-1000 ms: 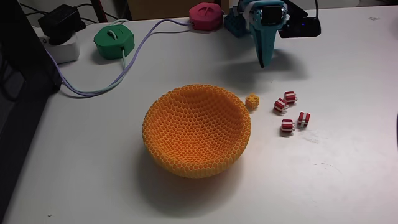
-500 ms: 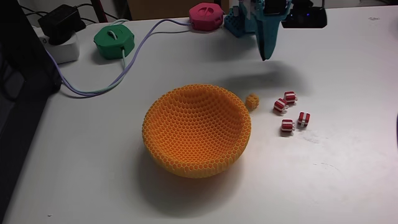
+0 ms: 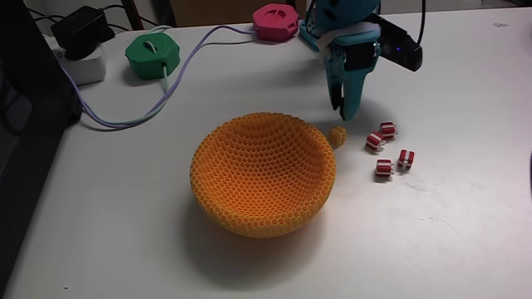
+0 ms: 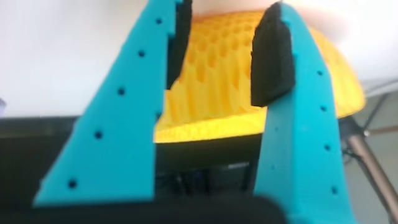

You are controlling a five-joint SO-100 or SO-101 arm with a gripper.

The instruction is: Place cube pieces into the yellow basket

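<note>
- Yellow basket [image 3: 263, 173] stands mid-worktop [image 3: 449, 241].
- Orange-yellow cube [image 3: 337, 136] lies just beside its right rim; four striped cubes [image 3: 387, 149] lie further right.
- Gripper [image 3: 344, 111], jaws apart and empty, hovers just beyond the orange-yellow cube.

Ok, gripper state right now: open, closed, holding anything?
Gripper: open, holding nothing; the wrist view shows a clear gap between its black pads, with the yellow basket visible through it.

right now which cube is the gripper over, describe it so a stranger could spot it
Start at the yellow basket in the fixed view. Just off its right rim, below the gripper, sits one tiny cube. It alone is plain orange-yellow; the four cubes further right are red-and-white striped.
</note>
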